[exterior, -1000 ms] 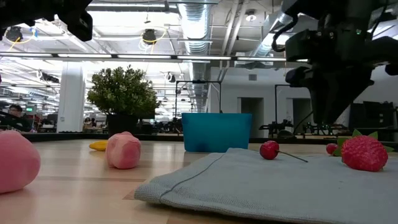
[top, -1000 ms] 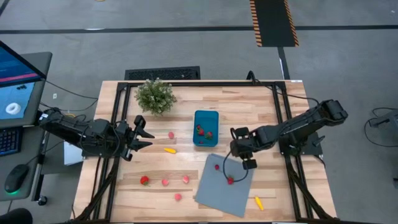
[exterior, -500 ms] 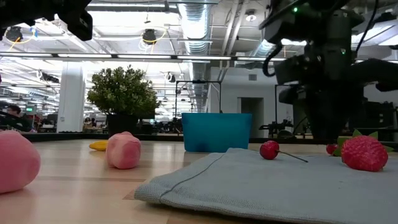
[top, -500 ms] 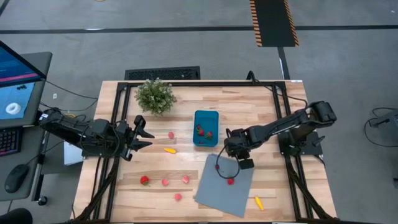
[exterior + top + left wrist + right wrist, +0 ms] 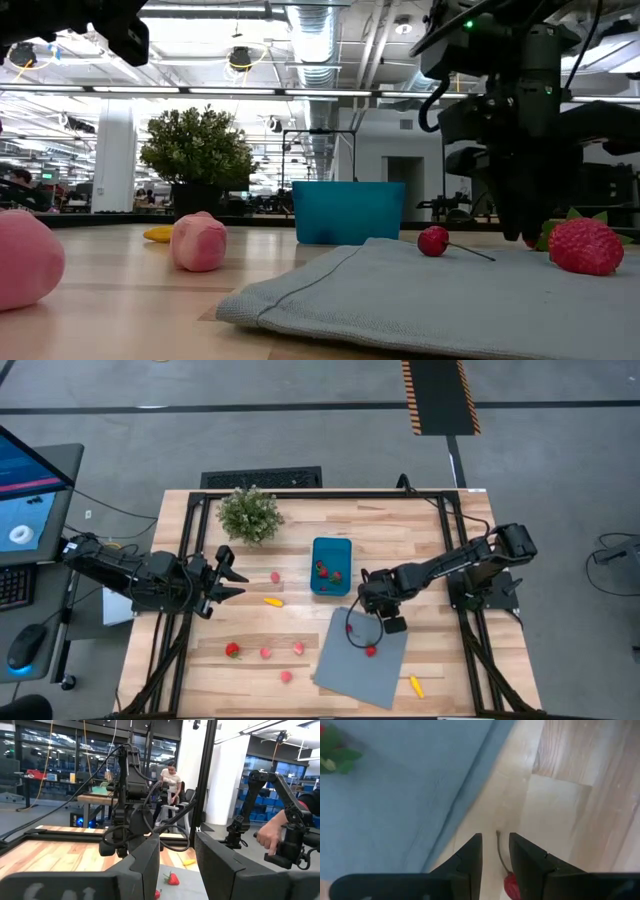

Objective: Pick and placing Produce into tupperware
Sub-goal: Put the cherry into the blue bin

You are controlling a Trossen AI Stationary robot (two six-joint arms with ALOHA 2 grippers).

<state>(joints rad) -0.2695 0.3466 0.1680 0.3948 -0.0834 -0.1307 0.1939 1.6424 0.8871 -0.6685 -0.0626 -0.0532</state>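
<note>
1. Jaws: the right gripper (image 5: 495, 837) holds its fingers apart by a narrow gap. The gap straddles a stemmed cherry (image 5: 510, 883), and nothing is clamped. The left gripper (image 5: 177, 837) also stands with its fingers apart and empty, parked at the left table edge, well apart from all produce.
2. The right gripper points down at the wood just beside the upper edge of the grey-blue sheet (image 5: 360, 670). The cherry's stem runs along the finger gap. This alignment probably prepares a pinch on the fruit body rather than on the thin stem.
3. Nearest the low camera, pink round pieces (image 5: 198, 242) lie on bare wood. They are on the left arm's side and are not yet collected.
4. On the sheet lie a second cherry (image 5: 349, 628) and a strawberry (image 5: 370, 651), both near the right gripper. They are the likely next picks for that arm.
5. Farther back, the teal tupperware tub (image 5: 332, 550) stands upright and open-topped, near the right gripper. It already contains red pieces (image 5: 322, 568). Its central position puts it near both arms.
6. Farthest, the potted plant (image 5: 249, 513) stands at the rear.
</note>
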